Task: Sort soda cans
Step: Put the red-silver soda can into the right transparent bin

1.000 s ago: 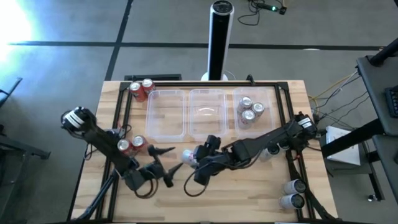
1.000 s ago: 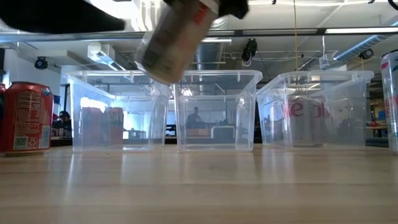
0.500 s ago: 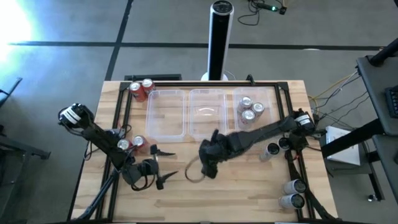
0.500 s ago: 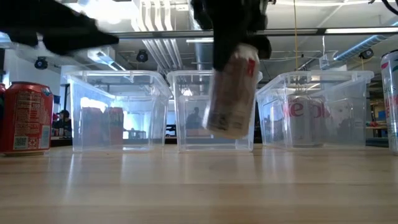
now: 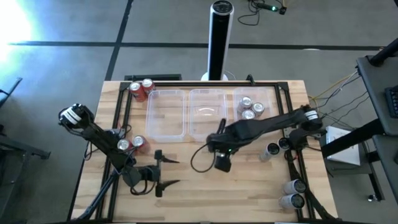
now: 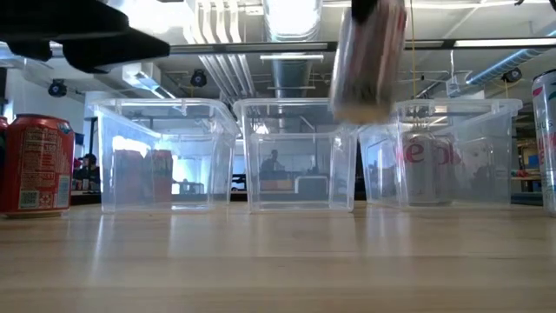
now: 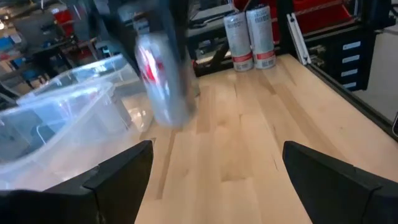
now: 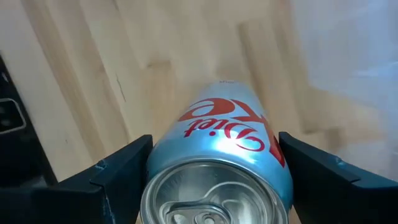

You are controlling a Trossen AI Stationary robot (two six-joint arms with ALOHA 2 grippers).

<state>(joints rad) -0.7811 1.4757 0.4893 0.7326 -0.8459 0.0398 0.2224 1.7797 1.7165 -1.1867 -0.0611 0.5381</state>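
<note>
The right gripper [image 8: 214, 186] grips a silver can [image 8: 221, 155] by its sides and holds it in the air above the table [image 5: 249, 193], in front of the middle tub [image 5: 206, 113] and the right tub [image 5: 268, 99]. In the low view the can [image 6: 369, 61] looks roughly upright, though blurred. The left gripper [image 5: 166, 172] hangs with fingers spread wide near the table's front left, holding nothing.

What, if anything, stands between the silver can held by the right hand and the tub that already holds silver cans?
Nothing visible stands in the way. The right hand holds the silver can lifted above the table, in front of the middle tub. The right tub, holding silver cans, has open space left.
</note>
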